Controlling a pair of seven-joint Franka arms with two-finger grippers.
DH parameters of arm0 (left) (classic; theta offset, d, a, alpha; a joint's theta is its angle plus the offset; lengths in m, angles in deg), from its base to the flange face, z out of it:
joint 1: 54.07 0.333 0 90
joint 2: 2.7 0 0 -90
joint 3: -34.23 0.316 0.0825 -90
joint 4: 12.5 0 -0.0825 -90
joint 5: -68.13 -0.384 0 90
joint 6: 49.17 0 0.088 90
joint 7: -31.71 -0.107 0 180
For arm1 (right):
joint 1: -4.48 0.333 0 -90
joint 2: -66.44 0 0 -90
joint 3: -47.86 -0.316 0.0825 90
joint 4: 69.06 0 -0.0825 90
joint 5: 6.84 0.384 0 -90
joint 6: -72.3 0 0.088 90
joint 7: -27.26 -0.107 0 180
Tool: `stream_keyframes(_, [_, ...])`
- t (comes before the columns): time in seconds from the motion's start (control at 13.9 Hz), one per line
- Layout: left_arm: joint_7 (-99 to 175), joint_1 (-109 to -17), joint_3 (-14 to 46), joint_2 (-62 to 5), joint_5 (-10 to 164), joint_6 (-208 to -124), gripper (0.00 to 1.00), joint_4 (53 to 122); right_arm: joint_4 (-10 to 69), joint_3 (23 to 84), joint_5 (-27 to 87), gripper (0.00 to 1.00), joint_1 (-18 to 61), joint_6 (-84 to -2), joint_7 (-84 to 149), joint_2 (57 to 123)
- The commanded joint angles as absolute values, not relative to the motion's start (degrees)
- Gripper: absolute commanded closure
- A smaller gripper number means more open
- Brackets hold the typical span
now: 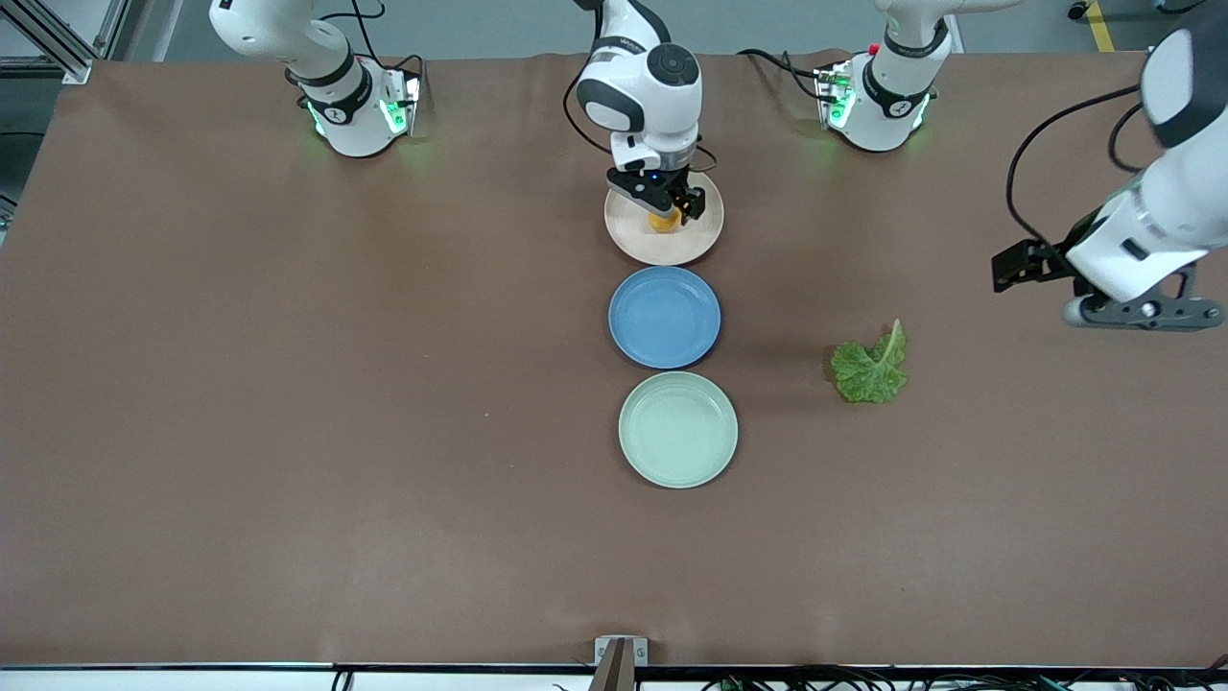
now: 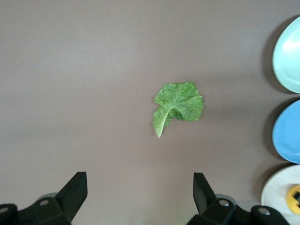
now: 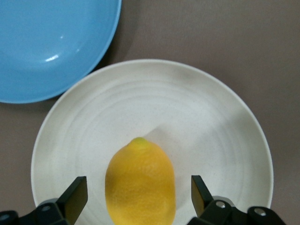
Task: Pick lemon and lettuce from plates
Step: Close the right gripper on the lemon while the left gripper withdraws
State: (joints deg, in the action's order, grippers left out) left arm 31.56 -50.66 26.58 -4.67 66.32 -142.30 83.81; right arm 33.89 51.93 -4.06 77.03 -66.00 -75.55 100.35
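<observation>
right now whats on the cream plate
The lemon lies on the cream plate, with the right gripper open around it. The gripper covers part of the plate in the front view; nothing else shows on it.

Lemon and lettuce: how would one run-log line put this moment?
lemon: on cream plate | right end effector: open, around lemon | lettuce: on table, off plates | left end effector: open, above table | mint plate: bare
</observation>
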Motion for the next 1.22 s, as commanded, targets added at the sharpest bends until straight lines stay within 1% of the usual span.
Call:
stream_keyframes(0.0, [30.5,-50.5,26.6,-5.5,67.7,-137.2,0.01,77.5,32.7,52.7,-6.0,0.13,78.0,-66.3,-77.5,102.2])
stream_keyframes(0.14, [30.9,-50.0,26.6,-5.8,68.2,-137.1,0.00,74.3,32.6,52.7,-6.1,0.29,78.7,-67.4,-77.5,102.8])
stream_keyframes(0.22, [31.0,-50.1,26.6,-5.9,68.3,-137.1,0.00,73.6,32.6,52.7,-6.0,0.40,78.7,-67.3,-77.4,102.8])
stream_keyframes(0.29, [31.4,-50.1,26.5,-6.0,68.7,-137.1,0.00,73.5,32.6,52.7,-6.0,0.62,78.7,-66.8,-77.2,102.7])
stream_keyframes(0.36, [31.4,-49.9,26.6,-6.0,70.0,-137.1,0.00,73.3,32.5,52.8,-5.9,0.89,78.1,-66.6,-76.7,102.4])
stream_keyframes(0.43, [31.3,-49.7,26.8,-6.0,70.6,-137.0,0.00,72.2,32.7,52.8,-5.7,0.98,77.1,-65.7,-76.5,101.8])
stream_keyframes(0.5, [31.0,-49.2,26.8,-6.0,70.2,-137.0,0.00,71.9,32.5,52.8,-5.8,0.99,75.7,-61.7,-74.8,99.4])
stream_keyframes(0.65, [30.3,-48.5,26.8,-6.0,69.9,-137.0,0.00,71.9,32.8,52.9,-5.1,0.99,71.7,-53.2,-64.1,93.5])
stream_keyframes(0.72, [29.8,-48.4,26.8,-6.0,69.9,-137.1,0.00,72.0,33.2,53.0,-5.1,0.99,70.1,-51.1,-61.4,90.8])
stream_keyframes(0.79, [29.2,-48.4,26.8,-6.1,69.9,-137.1,0.00,72.0,34.0,53.0,-5.2,0.99,67.2,-50.1,-59.2,88.0])
stream_keyframes(1.0, [29.1,-48.5,26.8,-6.0,69.8,-137.1,0.00,71.9,40.6,53.0,-5.2,1.00,56.7,-50.4,-44.3,80.2])
stream_keyframes(1.15, [29.1,-48.5,26.8,-6.0,69.9,-137.2,0.00,71.9,44.1,53.0,-5.2,1.00,48.9,-50.5,-30.2,77.3])
